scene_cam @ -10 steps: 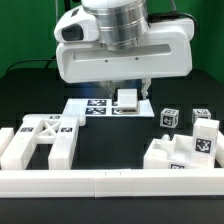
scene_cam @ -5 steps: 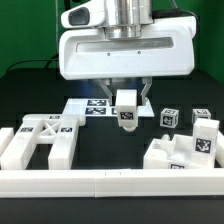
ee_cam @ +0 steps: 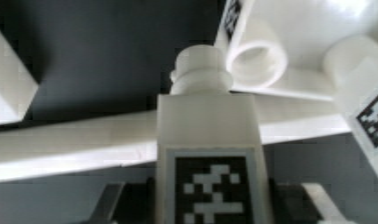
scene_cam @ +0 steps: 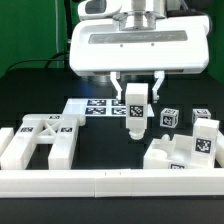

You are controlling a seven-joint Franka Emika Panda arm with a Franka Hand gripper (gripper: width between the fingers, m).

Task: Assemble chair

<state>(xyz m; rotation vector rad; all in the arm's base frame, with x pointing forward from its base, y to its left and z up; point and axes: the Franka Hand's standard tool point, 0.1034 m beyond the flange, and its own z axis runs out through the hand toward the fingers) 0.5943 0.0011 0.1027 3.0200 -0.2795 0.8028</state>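
My gripper (scene_cam: 136,99) is shut on a white tagged chair post (scene_cam: 135,108) and holds it upright above the black table, its peg end pointing down. In the wrist view the post (ee_cam: 211,130) fills the middle with its tag between my fingers (ee_cam: 125,196). A blocky white seat part (scene_cam: 180,150) with tags sits at the exterior view's right, below and right of the post. A flat white frame part (scene_cam: 40,140) lies at the exterior view's left. Two small tagged cubes (scene_cam: 168,117) stand behind the seat.
The marker board (scene_cam: 95,106) lies on the table behind the gripper. A long low white border rail (scene_cam: 110,180) runs along the front edge. Bare black table lies between the frame and the seat.
My gripper has moved toward the exterior view's right and forward with the post in it. The post now hangs higher and nearer the seat part.
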